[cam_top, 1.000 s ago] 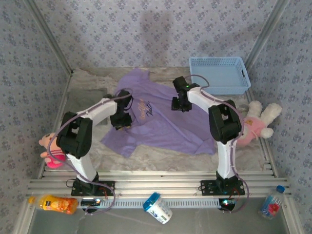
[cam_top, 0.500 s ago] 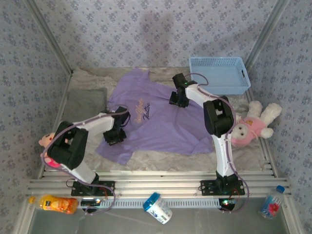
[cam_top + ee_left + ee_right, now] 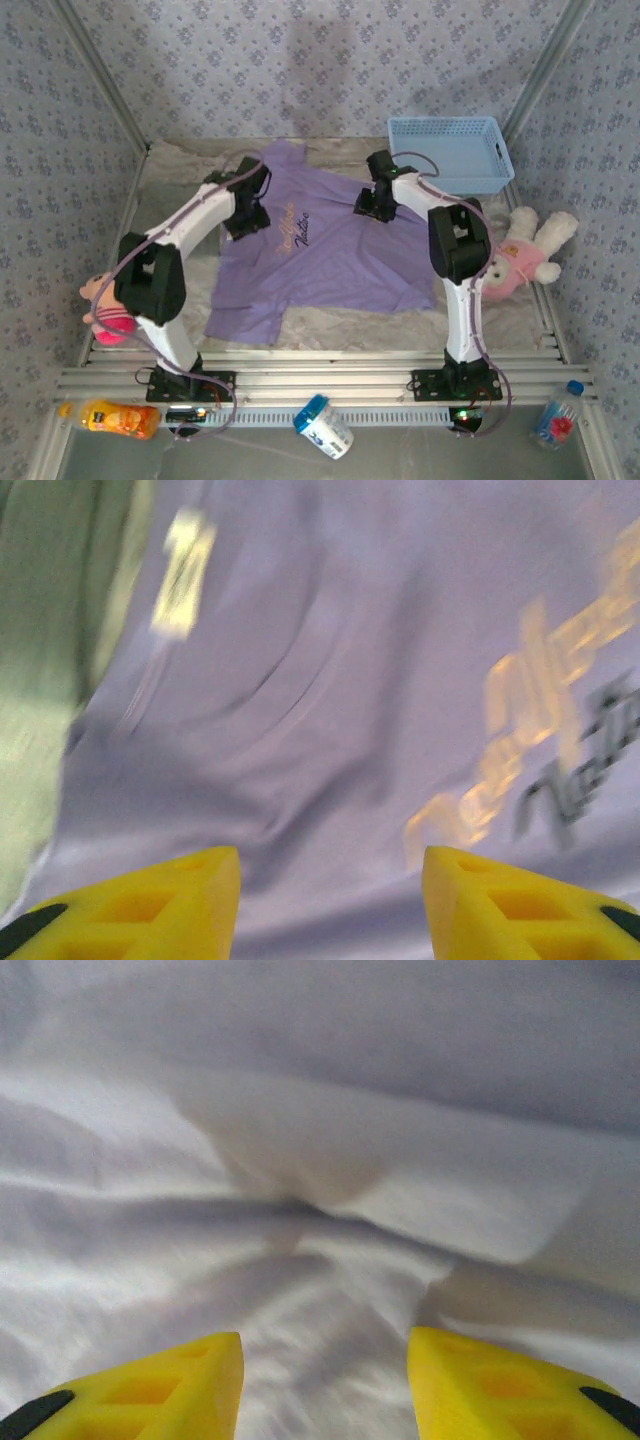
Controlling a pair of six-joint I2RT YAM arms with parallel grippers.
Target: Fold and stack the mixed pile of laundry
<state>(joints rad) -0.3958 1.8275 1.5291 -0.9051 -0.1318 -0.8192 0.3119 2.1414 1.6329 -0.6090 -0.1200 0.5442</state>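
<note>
The purple T-shirt [image 3: 320, 250] lies spread flat on the table [image 3: 350, 328], unfolded — nothing is stacked yet. The left gripper [image 3: 330, 880] and right gripper [image 3: 325, 1360] hang over its upper part, jaws apart and empty — the shirt's folding remains.

Pale mottled table [image 3: 335, 325], laundry and toys laid on it.
A lavender T-shirt [image 3: 330, 255] is spread flat mid-table; a light blue basket [image 3: 455, 182] is set beyond its hem, a pink-and-white plush toy [image 3: 525, 255] is laid to its right, a second plush toy [image 3: 100, 305] to its left.

You have the T-shirt [image 3: 330, 255] spread on the table [image 3: 340, 325], the basket [image 3: 450, 155] behind it rightward, the right toy [image 3: 525, 255] beside it, and the left toy [image 3: 105, 305] opposite.
</note>
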